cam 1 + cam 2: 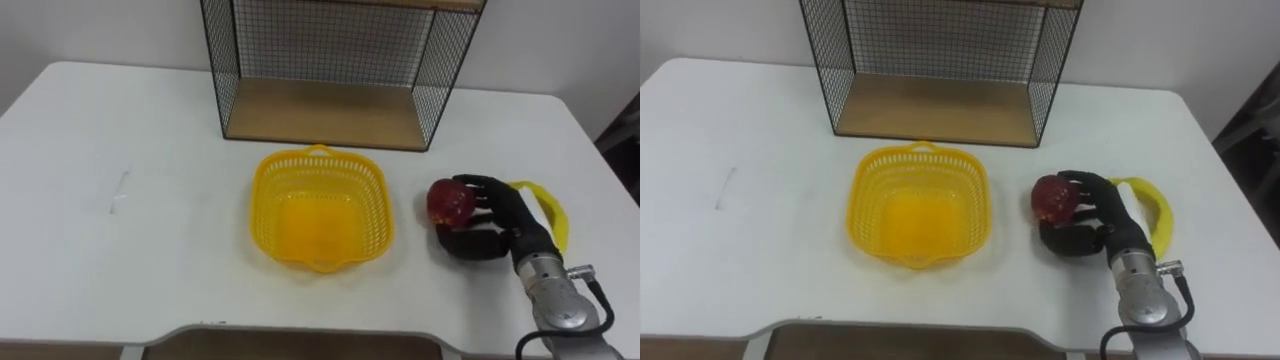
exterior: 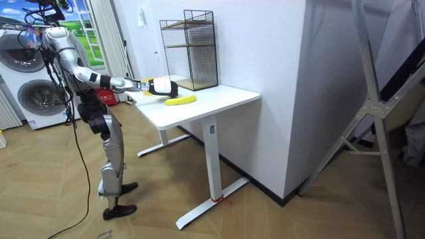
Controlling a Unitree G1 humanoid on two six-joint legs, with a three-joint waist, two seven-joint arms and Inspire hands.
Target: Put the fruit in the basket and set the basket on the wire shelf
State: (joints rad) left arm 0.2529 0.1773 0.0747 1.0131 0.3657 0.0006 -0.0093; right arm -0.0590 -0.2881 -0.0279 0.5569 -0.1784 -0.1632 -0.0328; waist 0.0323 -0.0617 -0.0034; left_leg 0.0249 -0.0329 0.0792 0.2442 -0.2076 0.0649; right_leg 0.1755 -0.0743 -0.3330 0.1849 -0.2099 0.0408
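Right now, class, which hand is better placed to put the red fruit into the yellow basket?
Right. The right hand is curled round the red apple, just right of the yellow basket; the banana lies beside that hand too.

The basket was glossy plastic lattice, the apple shiny-skinned, the wire shelf metal mesh over a matt wooden board, the desk smooth white.

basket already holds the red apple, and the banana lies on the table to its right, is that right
No. The left eye view shows the yellow basket empty; the right hand grips the red apple, right of the basket. The banana does lie on the table to its right.
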